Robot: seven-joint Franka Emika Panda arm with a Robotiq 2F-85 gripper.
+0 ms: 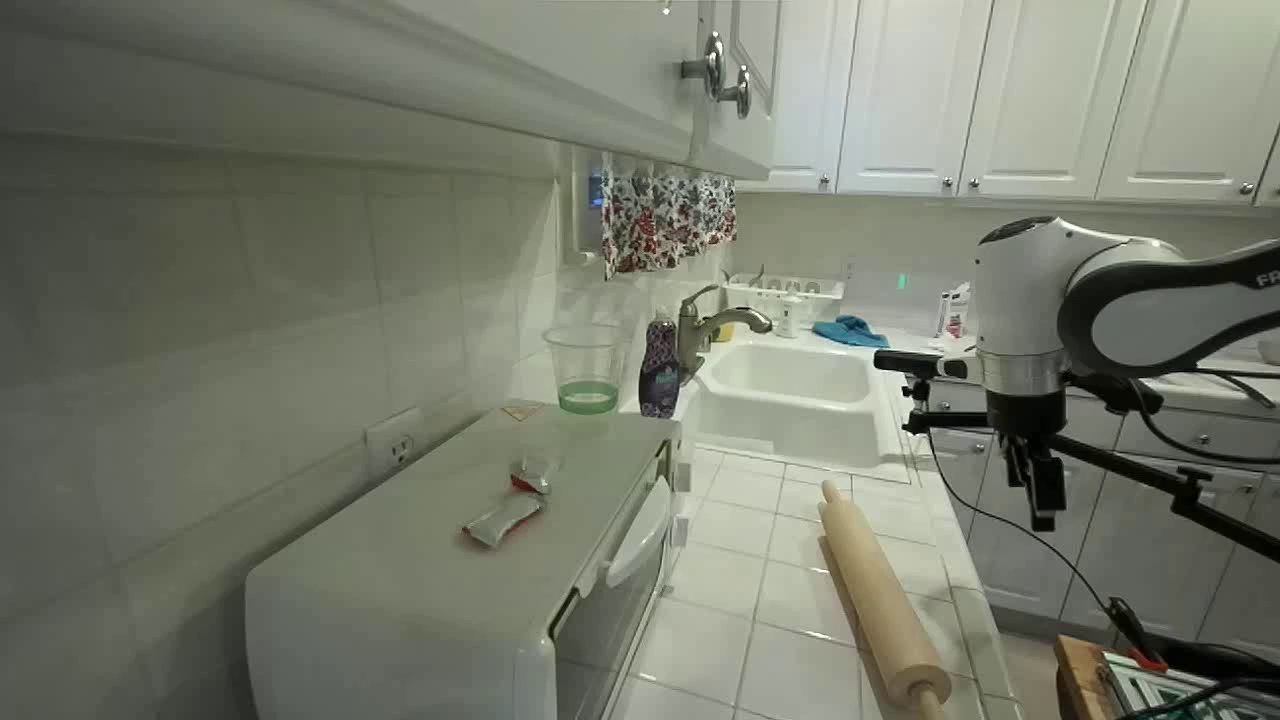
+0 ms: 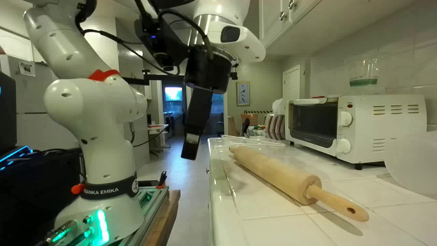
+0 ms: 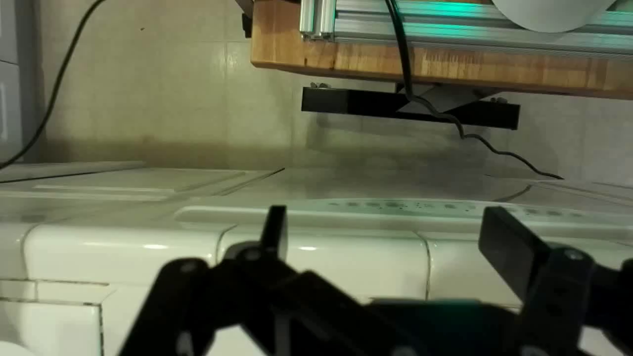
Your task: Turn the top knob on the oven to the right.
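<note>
A white toaster oven (image 1: pixel 400 570) stands against the tiled wall, and its front shows in an exterior view (image 2: pixel 389 130) with the door shut. Its round white top knob (image 2: pixel 346 119) is on the right of the front panel, above a similar lower knob (image 2: pixel 343 146). The knobs show edge-on in the remaining exterior view and are out of sight in the wrist view. My gripper (image 2: pixel 191 143) points down, well apart from the oven, beyond the counter's outer edge; it also shows in an exterior view (image 1: pixel 1035 490). In the wrist view its fingers (image 3: pixel 384 225) are spread wide with nothing between them.
A wooden rolling pin (image 2: pixel 273 172) lies on the tiled counter (image 1: pixel 720 610) between gripper and oven. A clear cup with green liquid (image 1: pixel 587 370) and small packets (image 1: pixel 505 520) sit on the oven. A purple bottle (image 1: pixel 659 375), a faucet (image 1: pixel 690 330) and a sink (image 1: pixel 800 440) are nearby.
</note>
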